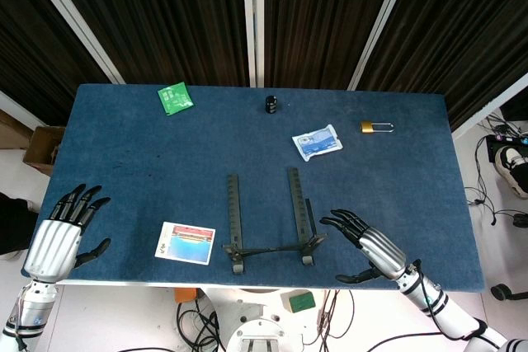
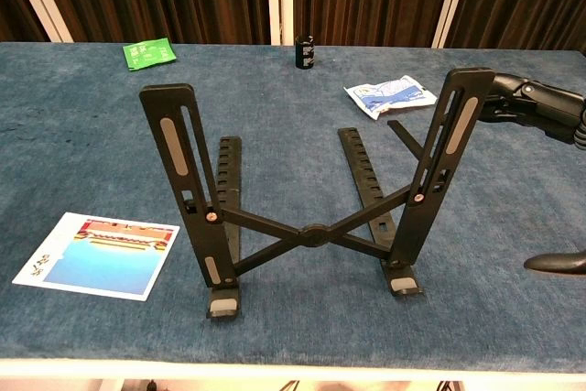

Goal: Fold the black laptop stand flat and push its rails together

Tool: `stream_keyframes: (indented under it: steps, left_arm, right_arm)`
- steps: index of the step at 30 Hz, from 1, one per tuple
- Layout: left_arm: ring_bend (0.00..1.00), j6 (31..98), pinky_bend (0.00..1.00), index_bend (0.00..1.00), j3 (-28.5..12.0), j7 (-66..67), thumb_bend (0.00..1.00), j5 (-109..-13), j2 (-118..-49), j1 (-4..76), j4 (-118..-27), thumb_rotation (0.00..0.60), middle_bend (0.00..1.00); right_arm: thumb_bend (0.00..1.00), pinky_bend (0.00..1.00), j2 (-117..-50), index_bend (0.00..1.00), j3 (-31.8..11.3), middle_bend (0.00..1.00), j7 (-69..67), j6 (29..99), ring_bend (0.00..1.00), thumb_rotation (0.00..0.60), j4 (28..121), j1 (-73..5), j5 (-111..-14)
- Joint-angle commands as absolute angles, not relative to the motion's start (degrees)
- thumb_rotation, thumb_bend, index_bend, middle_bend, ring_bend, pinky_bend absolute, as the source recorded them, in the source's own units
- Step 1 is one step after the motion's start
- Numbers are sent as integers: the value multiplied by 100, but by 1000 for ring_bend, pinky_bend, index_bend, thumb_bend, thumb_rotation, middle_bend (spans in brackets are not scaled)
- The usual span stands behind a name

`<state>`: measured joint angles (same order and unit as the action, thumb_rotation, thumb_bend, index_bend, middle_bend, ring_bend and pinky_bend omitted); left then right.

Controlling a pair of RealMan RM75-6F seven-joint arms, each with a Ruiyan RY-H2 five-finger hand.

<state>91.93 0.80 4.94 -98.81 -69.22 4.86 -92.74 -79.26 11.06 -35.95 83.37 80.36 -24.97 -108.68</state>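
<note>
Black laptop stand (image 1: 268, 224) stands just beside spread right hand (image 1: 363, 245).

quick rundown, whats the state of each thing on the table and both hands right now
laptop stand: unfolded, both arms raised, rails apart
right hand: open, fingers spread, beside the stand's right arm
left hand: open, empty, at the table's left edge
padlock: lying flat; locked or not, cannot tell
picture card: flat, face up
green packet: lying flat
blue-white packet: lying flat
small black cylinder: upright
</note>
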Motion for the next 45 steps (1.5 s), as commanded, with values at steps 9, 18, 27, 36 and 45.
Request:
stream_keyframes:
  steps: [9, 18, 27, 36, 45]
  left_arm:
    - [48, 9223, 163, 205, 135, 538, 183, -9901, -6909, 436, -9306, 600, 114]
    - [48, 9215, 163, 205, 149, 637, 183, -9952, -6870, 435, -9427, 600, 114]
    - [48, 9231, 163, 205, 177, 759, 183, -9912, -6823, 366, -9552, 600, 114]
    - [48, 9252, 163, 205, 194, 768, 183, -9921, -6815, 325, -9565, 600, 114]
    - [48, 9208, 163, 205, 191, 757, 183, -9949, -6859, 349, -9535, 600, 114]
  right_arm:
    - [0, 0, -7753, 13, 1105, 157, -3653, 8286, 0, 600, 8223, -2532, -10820]
    - [63, 0, -7670, 13, 919, 162, -4141, 7853, 0, 600, 8508, -2982, -10768]
    - [157, 0, -8291, 94, 866, 218, -5088, 7410, 0, 600, 8113, -3406, -10722]
    - [176, 18, -8672, 110, 1166, 234, -6190, 7498, 2, 600, 7535, -3348, -10664]
    - [203, 42, -8887, 111, 1481, 238, -7980, 7447, 2, 600, 7429, -3408, -10570]
